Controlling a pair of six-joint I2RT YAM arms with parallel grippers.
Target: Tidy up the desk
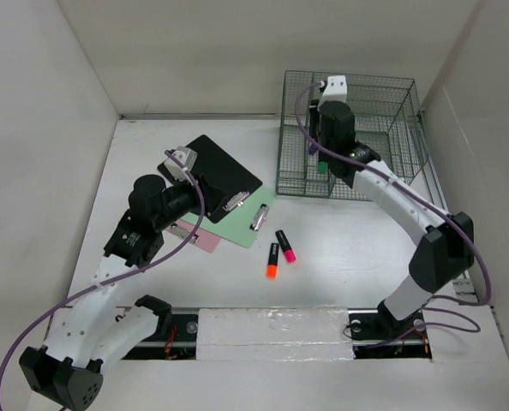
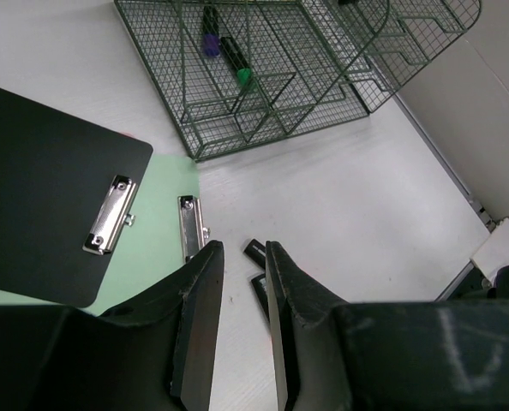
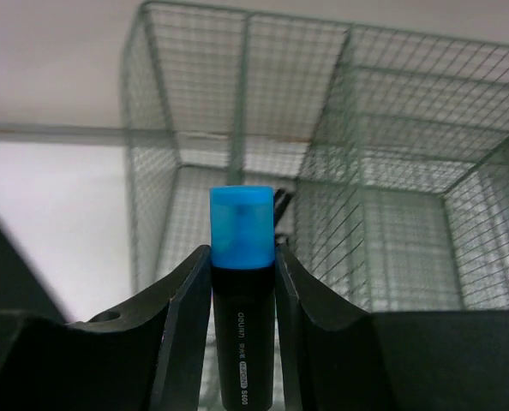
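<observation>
The white desk [image 1: 357, 248] holds an orange highlighter [image 1: 272, 260] and a pink one [image 1: 285, 246] near its middle. A black clipboard [image 1: 216, 171] lies over a green clipboard [image 1: 248, 221], with a pink clipboard [image 1: 199, 235] beside them. My left gripper [image 1: 210, 190] hovers over the clipboards; in the left wrist view it [image 2: 243, 257] is narrowly open and empty, with the highlighters' black ends [image 2: 254, 251] just beyond. My right gripper [image 3: 242, 250] is shut on a blue-capped highlighter [image 3: 242, 223], held upright at the green mesh organizer [image 1: 349, 133].
The organizer [image 2: 280, 77] at the back right holds a purple highlighter [image 2: 210, 38] and a green one [image 2: 237, 64] in its front compartments. White walls enclose the desk on the left, back and right. A taped strip runs along the near edge between the arm bases.
</observation>
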